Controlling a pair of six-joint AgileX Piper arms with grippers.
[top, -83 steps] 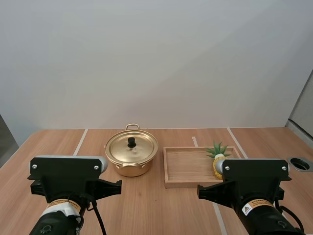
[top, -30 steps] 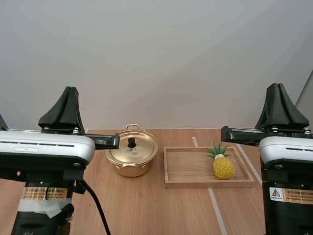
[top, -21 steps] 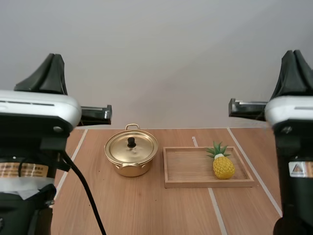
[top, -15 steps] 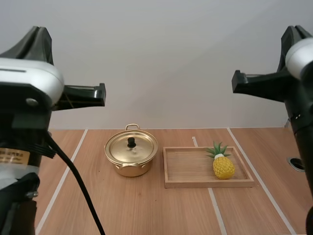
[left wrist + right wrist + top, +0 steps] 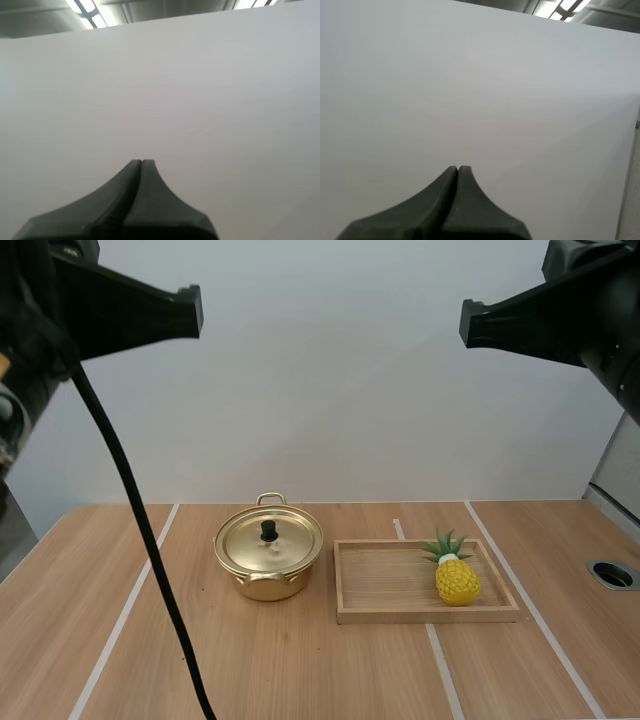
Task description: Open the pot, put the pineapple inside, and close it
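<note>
A gold pot stands on the wooden table, its lid on with a black knob. To its right a yellow pineapple with green leaves lies in the right part of a wooden tray. Both arms are raised high above the table. My left gripper is shut on nothing, its fingers together as one dark wedge facing a white wall. My right gripper is likewise shut on nothing, facing the wall. In the high view the left gripper and right gripper hang far above pot and tray.
White lines run along the table from front to back. A round hole with a metal rim sits at the table's right edge. Open wood lies in front of the pot and tray.
Both arms have risen from low at the table's front to high above it. Pot, tray and pineapple have not moved.
</note>
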